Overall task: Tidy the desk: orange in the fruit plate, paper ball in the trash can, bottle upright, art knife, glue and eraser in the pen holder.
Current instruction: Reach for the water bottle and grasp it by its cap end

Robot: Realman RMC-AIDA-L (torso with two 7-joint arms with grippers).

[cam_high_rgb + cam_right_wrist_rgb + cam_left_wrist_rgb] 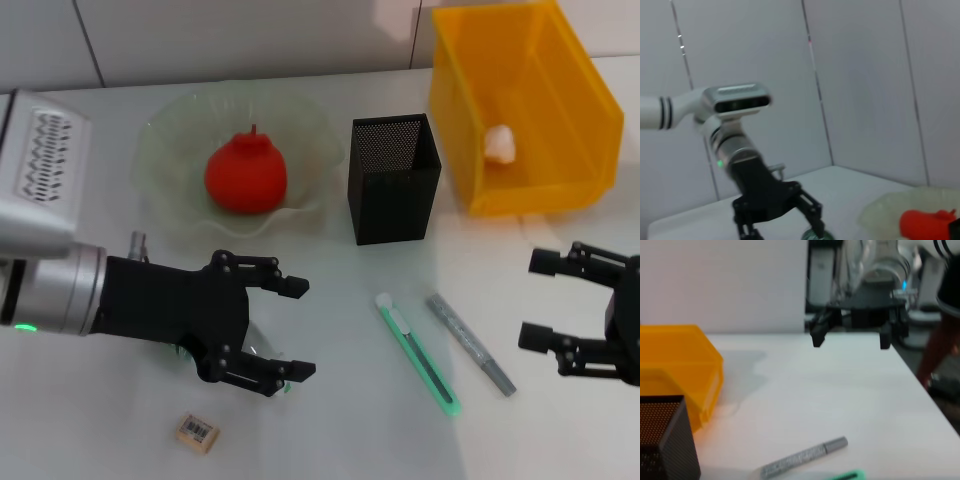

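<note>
A red-orange fruit (pixel 245 172) lies in the glass fruit plate (pixel 170 135). A white paper ball (pixel 500 143) sits in the yellow bin (pixel 560 60). The black mesh pen holder (pixel 393 178) stands empty between them. A green art knife (pixel 418 352) and a grey glue stick (pixel 472 343) lie side by side in front of it. The eraser (pixel 198 432) lies near the front edge. My left gripper (pixel 298 328) is open over a clear bottle with a green part (pixel 285 386), mostly hidden. My right gripper (pixel 538 300) is open and empty at the right.
The left wrist view shows the glue stick (pixel 805 456), the bin (pixel 680 365), the pen holder (pixel 665 440) and the right gripper (pixel 850 337) farther off. The right wrist view shows the left gripper (pixel 785 210), the fruit (pixel 927 225) and the plate (pixel 885 212).
</note>
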